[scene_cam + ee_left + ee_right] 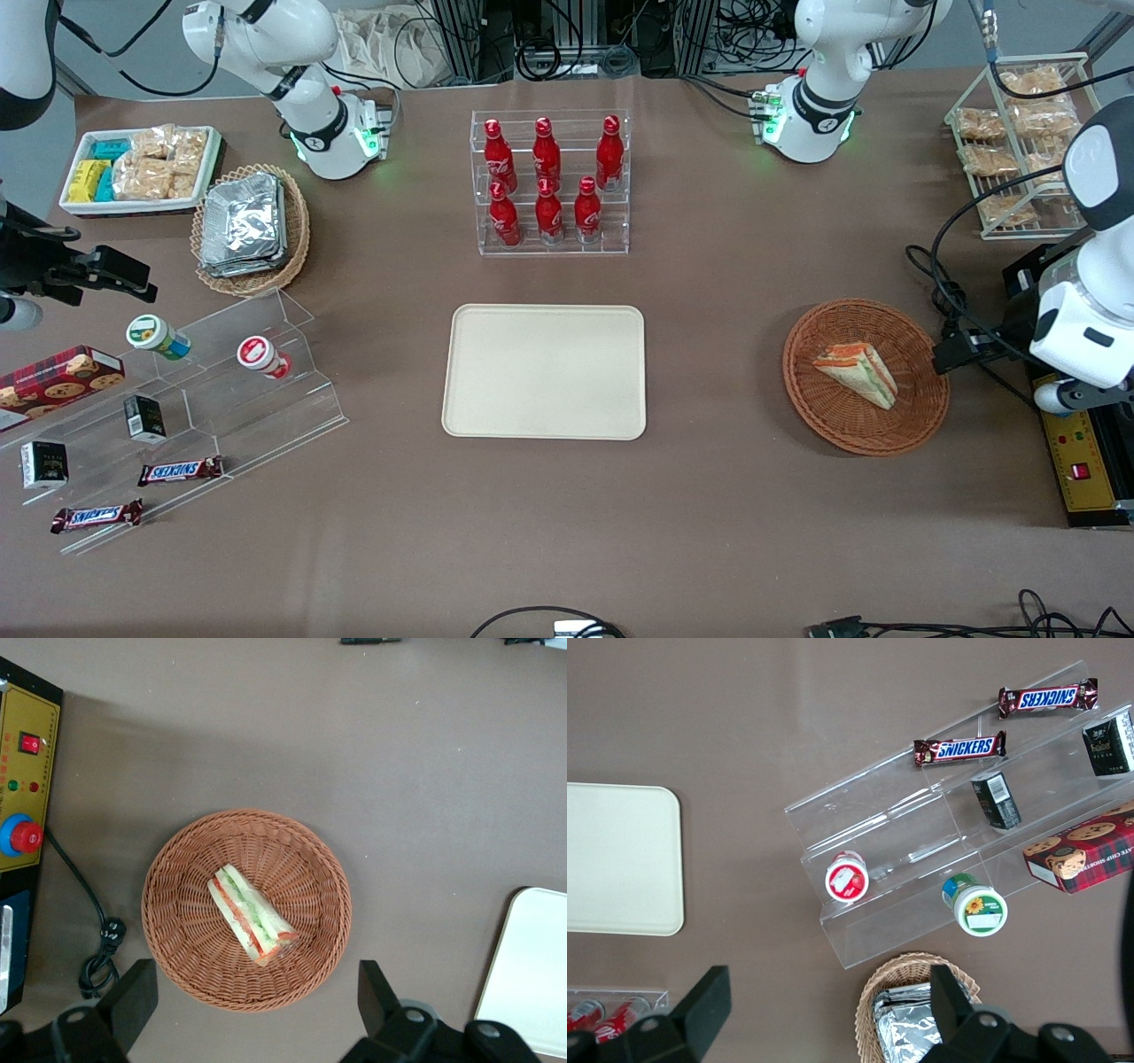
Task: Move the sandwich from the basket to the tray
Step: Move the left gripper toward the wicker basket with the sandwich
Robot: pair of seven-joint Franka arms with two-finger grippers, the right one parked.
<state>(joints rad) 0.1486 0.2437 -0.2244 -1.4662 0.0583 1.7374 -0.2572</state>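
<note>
The sandwich [858, 372] [251, 915], a clear-wrapped wedge with orange and green layers, lies on its side in the round reddish-brown basket [802, 372] [177, 904]. The basket stands toward the working arm's end of the table. My gripper [957, 353] [255, 1001] hangs high above the table at the basket's rim, on the working arm's side. It is open, its black fingers [133, 997] spread narrower than the basket, with nothing between them. The cream tray [545, 370] [532, 974] lies flat and bare at the table's middle.
A clear rack of red bottles [551, 182] stands farther from the camera than the tray. A yellow-and-black control box [1085, 461] [22, 815] with a cable [97, 930] lies beside the basket. A wire rack of bagged snacks [1019, 142] and a clear step shelf [177, 416] sit at the table's ends.
</note>
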